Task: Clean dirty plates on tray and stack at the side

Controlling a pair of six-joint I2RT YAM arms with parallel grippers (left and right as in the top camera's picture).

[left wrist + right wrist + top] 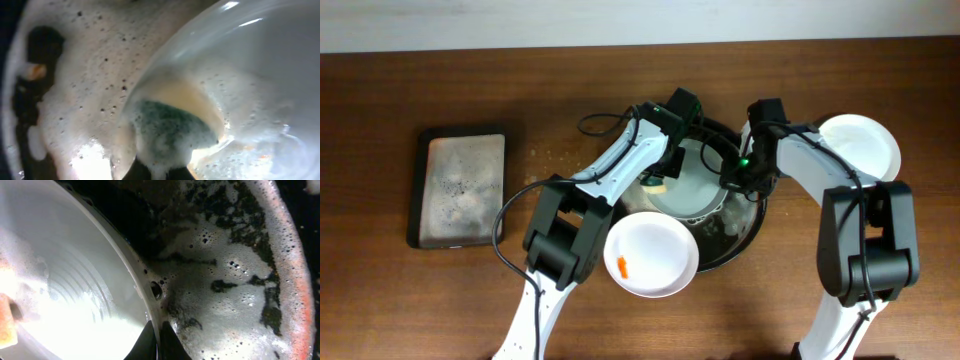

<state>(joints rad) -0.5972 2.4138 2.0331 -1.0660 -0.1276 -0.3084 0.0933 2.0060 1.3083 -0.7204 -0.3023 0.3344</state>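
A soapy white plate lies in the black tray, which is full of foam. My left gripper is shut on a green and yellow sponge pressed on that plate's left rim. My right gripper is shut on the plate's right rim; the sponge's edge shows at the far left in the right wrist view. A second plate with an orange smear overlaps the tray's front-left rim. A third plate lies on the table right of the tray.
A small rectangular dark tray with a grey lining lies at the table's left. Black cables loop behind the left arm. The tray's foamy floor shares both wrist views with the white plate.
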